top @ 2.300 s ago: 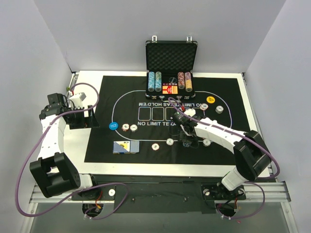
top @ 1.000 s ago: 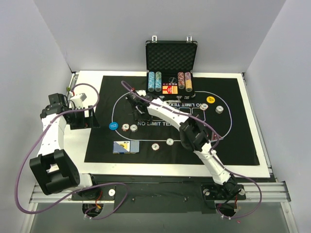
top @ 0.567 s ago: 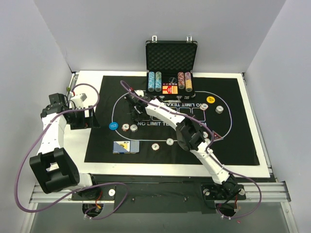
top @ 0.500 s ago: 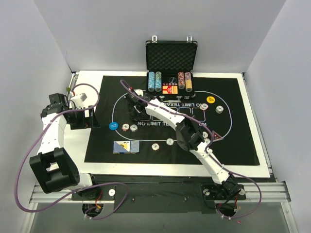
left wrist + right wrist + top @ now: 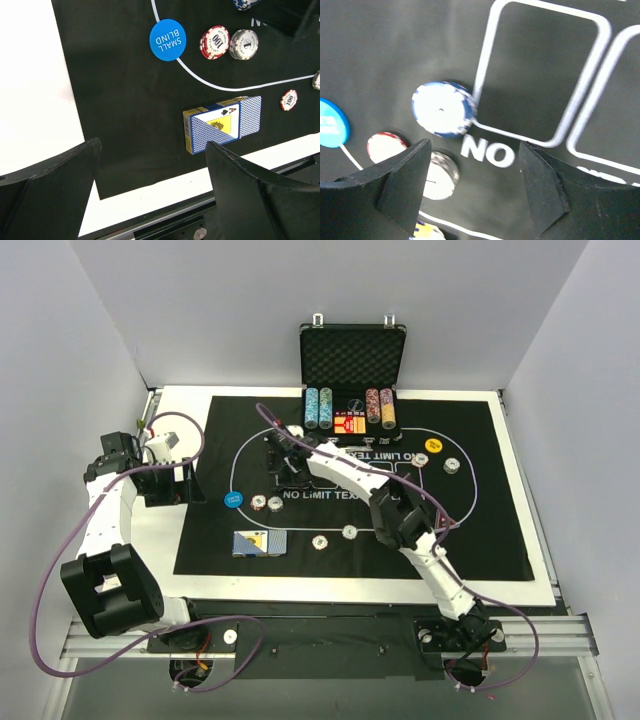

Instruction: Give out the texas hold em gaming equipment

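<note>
Found the right fingers (image 5: 402, 180) spread apart with nothing between them, hanging low over the mat beside a blue-and-white chip (image 5: 442, 109). Saw that chip lying flat on the corner of a printed white card outline, just above the word "NO". Found the left fingers (image 5: 55, 185) spread wide too, empty, above the left side of the desk (image 5: 180, 410). Noted a black mat (image 5: 470, 530) covering most of that white desk. Noted an open black case (image 5: 352, 350) at the far edge, with rows of chips (image 5: 318, 407) standing in it. Saw a pack of blue-backed cards (image 5: 222, 122) lying near the mat's near-left corner, an ace showing. Spotted a blue "SMALL BLIND" disc (image 5: 167, 39) on the oval line at left and a yellow disc (image 5: 433, 445) at far right. Made out a red chip (image 5: 214, 42) and a grey chip (image 5: 243, 44) side by side, just right of the blue disc.
</note>
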`<state>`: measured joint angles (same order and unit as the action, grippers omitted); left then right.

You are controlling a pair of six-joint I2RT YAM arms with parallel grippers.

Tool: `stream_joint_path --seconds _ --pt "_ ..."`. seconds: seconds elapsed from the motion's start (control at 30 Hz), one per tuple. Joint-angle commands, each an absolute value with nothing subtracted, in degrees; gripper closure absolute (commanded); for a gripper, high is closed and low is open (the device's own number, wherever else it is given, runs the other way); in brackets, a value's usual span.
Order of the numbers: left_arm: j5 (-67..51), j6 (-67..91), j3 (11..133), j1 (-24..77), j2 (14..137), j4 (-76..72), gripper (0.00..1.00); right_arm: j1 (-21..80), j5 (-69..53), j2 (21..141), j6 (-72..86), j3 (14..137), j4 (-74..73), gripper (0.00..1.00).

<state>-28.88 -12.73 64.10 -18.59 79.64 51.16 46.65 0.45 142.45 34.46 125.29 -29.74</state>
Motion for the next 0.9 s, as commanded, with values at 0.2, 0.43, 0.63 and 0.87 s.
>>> stream_joint_path --seconds 0.2,0.43,0.63,0.87 --pt "-30.8 -13.4 64.9 -19.0 77.6 49.4 0.03 39.1 9.6 110.0 31.9 100.0 -31.9 0.30" --pt "-31.6 -13.1 64.8 -19.1 77.3 49.6 0.03 36.6 15.0 95.6 32.5 78.6 -34.7 0.27" --pt "-32.3 -12.7 64.7 -19.1 77.2 49.4 0.03 37.0 16.3 89.1 34.2 64.5 -34.5 0.24" --pt "-32.3 -12.4 64.6 -19.1 77.1 49.5 0.03 36.6 16.0 86.8 35.3 57.7 -31.2 0.24"
